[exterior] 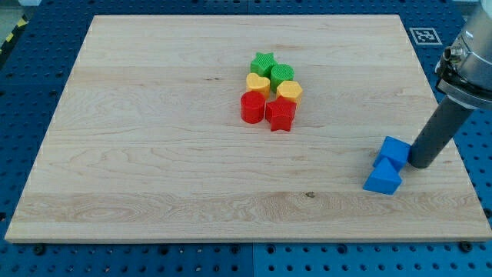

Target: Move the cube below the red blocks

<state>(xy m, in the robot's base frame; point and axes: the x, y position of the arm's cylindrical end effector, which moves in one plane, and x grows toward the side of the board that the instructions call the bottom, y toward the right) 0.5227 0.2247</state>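
Observation:
A blue cube (395,151) sits near the board's right edge, touching a blue triangular block (383,178) just below it. My tip (420,164) rests on the board right next to the cube's right side. Two red blocks lie near the board's middle: a red cylinder (252,107) and a red star (280,114) side by side. The cube is far to the right of them and lower in the view.
Above the red blocks sit a yellow heart (257,82), a yellow block (289,91), a green star (264,62) and a green round block (282,75), all packed together. The wooden board (154,154) lies on a blue pegboard table.

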